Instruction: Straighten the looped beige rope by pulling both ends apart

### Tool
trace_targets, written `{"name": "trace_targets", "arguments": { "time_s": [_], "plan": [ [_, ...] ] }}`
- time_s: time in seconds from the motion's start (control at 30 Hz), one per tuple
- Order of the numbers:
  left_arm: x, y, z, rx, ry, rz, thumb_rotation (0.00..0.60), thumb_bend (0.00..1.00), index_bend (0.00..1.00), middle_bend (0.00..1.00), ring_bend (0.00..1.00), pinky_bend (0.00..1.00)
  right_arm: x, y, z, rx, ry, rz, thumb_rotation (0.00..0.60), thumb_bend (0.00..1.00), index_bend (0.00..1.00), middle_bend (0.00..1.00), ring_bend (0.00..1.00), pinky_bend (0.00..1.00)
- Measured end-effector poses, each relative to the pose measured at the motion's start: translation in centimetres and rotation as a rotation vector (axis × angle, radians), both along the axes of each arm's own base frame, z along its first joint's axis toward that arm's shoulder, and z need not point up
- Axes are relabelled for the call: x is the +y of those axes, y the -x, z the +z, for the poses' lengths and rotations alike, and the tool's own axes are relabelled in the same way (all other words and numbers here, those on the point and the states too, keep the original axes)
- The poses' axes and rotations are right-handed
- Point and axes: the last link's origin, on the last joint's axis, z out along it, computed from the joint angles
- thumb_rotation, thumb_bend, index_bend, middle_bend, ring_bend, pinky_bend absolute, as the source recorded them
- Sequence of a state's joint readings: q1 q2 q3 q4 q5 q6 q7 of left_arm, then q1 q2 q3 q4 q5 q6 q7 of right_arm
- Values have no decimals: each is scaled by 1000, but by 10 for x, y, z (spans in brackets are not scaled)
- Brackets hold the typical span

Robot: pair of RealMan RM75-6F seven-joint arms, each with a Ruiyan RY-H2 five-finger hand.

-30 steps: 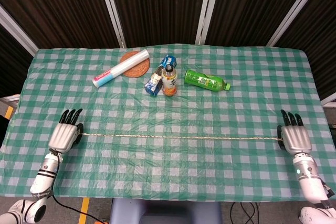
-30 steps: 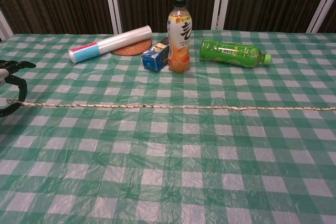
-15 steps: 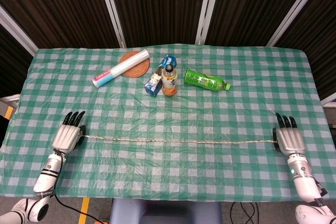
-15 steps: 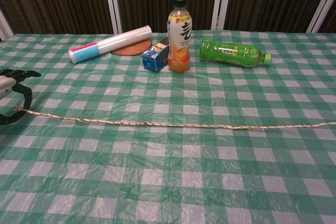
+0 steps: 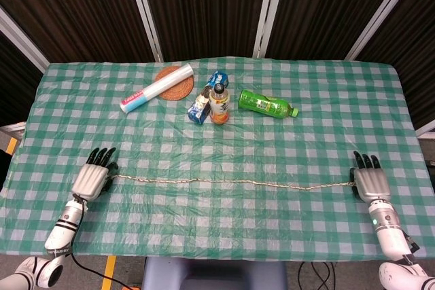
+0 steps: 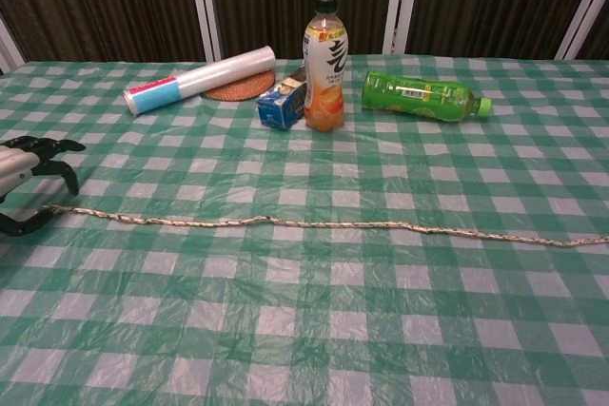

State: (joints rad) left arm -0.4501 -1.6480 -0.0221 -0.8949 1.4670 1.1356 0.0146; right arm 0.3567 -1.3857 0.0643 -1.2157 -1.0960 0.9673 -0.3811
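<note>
The rope (image 5: 231,182) now lies slack and slightly wavy across the table (image 5: 312,127), no longer taut. The left hand (image 5: 93,178) at nine o'clock and the right hand (image 5: 368,180) at three have drawn inward, fingers spread, each rope end just beside its thumb.

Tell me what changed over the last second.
Both hands, left hand and right hand, moved inward and toward the near table edge. The rope went from taut and straight to slack and wavy on the cloth. Bottles, roll, box and coaster stayed put.
</note>
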Motion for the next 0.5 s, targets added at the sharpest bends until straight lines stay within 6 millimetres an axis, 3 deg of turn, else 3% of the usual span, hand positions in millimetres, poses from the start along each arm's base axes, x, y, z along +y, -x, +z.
{"name": "trace_targets", "arguments": {
  "time_s": [0.07,0.13,0.37,0.5],
  "plan": [
    [0,0,2,-6,-2,-2,600,446,3,9,0,70,1,1,1,-2,-5,-15,600,580,221,2,0,0],
    [-1,0,4,-14,-7,-3,600,439,0,7,0,71,1,2,3,-4,-6,-30,600,580,134,0,0,0],
    [-4,3,22,-67,-41,13,600,418,0,1,0,71,3,-1,16,-16,17,-45,600,579,53,0,0,0],
    [-12,3,40,-153,-63,23,600,414,0,0,0,72,10,-9,29,-46,70,-22,600,505,5,0,0,0]
  ]
}}
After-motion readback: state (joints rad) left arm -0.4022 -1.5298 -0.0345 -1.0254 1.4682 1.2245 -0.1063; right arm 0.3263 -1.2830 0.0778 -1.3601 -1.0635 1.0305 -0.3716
